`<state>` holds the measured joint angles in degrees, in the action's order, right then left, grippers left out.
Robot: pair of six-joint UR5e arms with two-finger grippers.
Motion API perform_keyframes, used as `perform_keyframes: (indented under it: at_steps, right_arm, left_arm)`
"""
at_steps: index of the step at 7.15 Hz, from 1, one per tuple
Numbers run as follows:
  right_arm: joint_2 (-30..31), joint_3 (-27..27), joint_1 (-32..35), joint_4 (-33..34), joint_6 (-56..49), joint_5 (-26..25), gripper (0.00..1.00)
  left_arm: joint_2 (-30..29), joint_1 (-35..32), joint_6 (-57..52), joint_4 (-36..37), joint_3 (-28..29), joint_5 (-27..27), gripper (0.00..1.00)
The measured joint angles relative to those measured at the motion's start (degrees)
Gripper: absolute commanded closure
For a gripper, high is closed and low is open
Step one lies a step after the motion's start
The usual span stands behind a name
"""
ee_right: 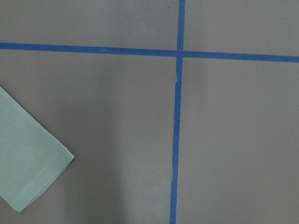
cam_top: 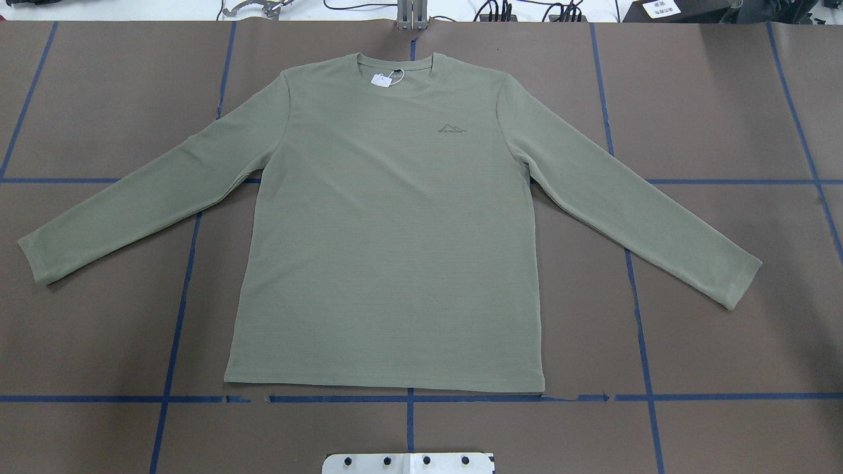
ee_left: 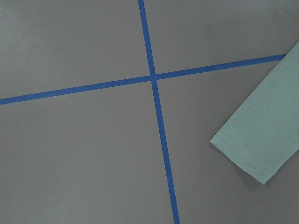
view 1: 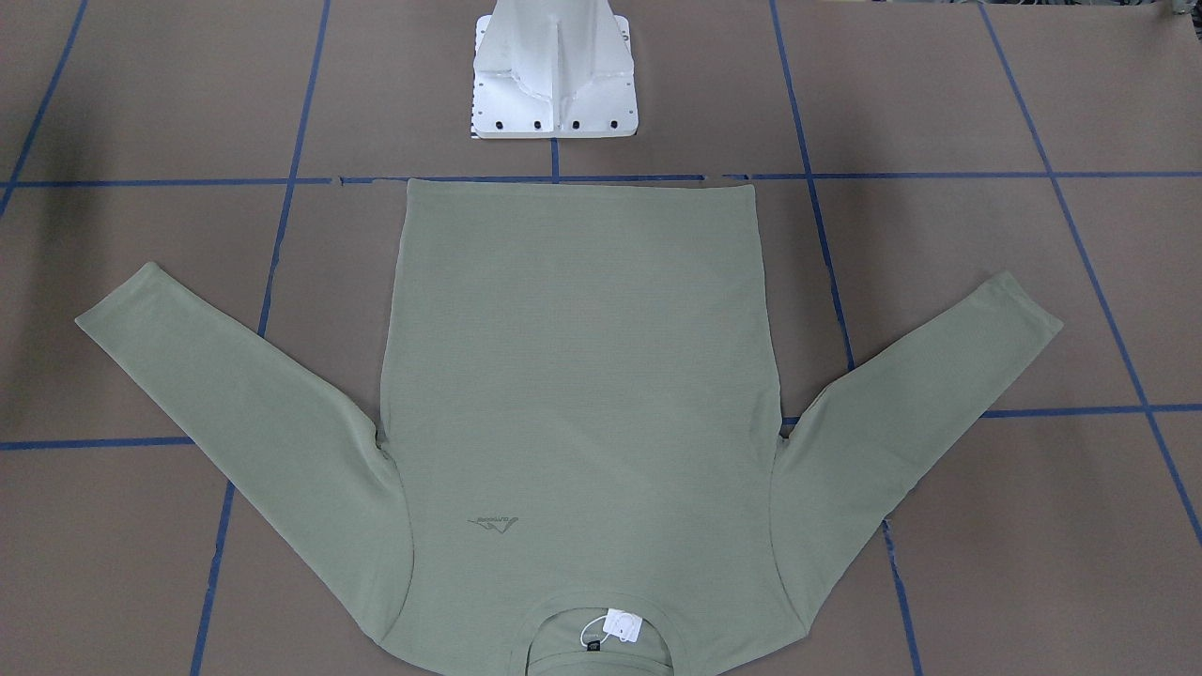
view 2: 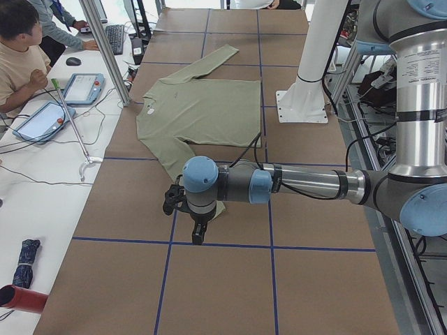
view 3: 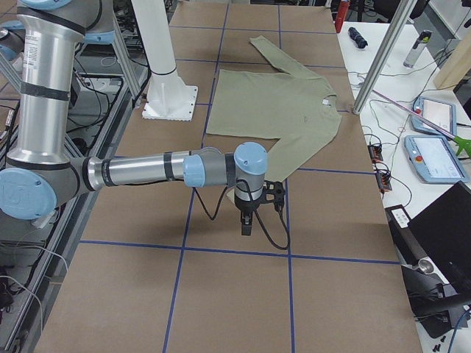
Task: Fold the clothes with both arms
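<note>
The pale sage-green long-sleeved shirt [cam_top: 395, 230] lies flat and face up on the brown table, both sleeves spread outward, its neck with a white tag [cam_top: 382, 79] on the far side from the robot. The left gripper [view 2: 198, 234] hangs over the table beside the near sleeve end; the left wrist view shows that cuff [ee_left: 261, 140]. The right gripper [view 3: 246, 224] hovers by the other sleeve end, whose cuff [ee_right: 28, 158] shows in the right wrist view. Both grippers appear only in the side views, so I cannot tell whether they are open or shut.
The white pedestal base [view 1: 554, 75] stands just behind the shirt's hem. Blue tape lines [cam_top: 408, 397] grid the table. A person [view 2: 21, 56] sits at a side bench with tablets [view 2: 84, 87] and cables; an aluminium post [view 2: 105, 49] stands at the table edge.
</note>
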<state>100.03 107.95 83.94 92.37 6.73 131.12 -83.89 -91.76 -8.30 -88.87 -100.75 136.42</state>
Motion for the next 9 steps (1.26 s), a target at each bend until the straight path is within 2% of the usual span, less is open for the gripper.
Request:
perform_keyframes:
  at_steps: [4, 6, 7, 9]
  right_arm:
    - [-0.1, 1.0, 0.0, 0.0, -0.2, 0.0, 0.00]
    - [-3.2, 1.7, -0.1, 0.0, 0.1, 0.2, 0.00]
    - [-6.2, 2.3, -0.1, 0.0, 0.2, 0.2, 0.00]
    - [-11.5, 2.9, 0.0, 0.0, 0.9, 0.0, 0.00]
  left_arm:
    - [0.5, -0.1, -0.1, -0.5, -2.5, 0.3, 0.00]
    - [0.4, -0.1, -0.1, -1.0, -5.3, -0.1, 0.00]
    - [-0.2, -0.1, 0.0, -3.4, -6.0, -0.4, 0.00]
    - [-1.2, -0.3, 0.3, -13.9, -5.7, -1.5, 0.00]
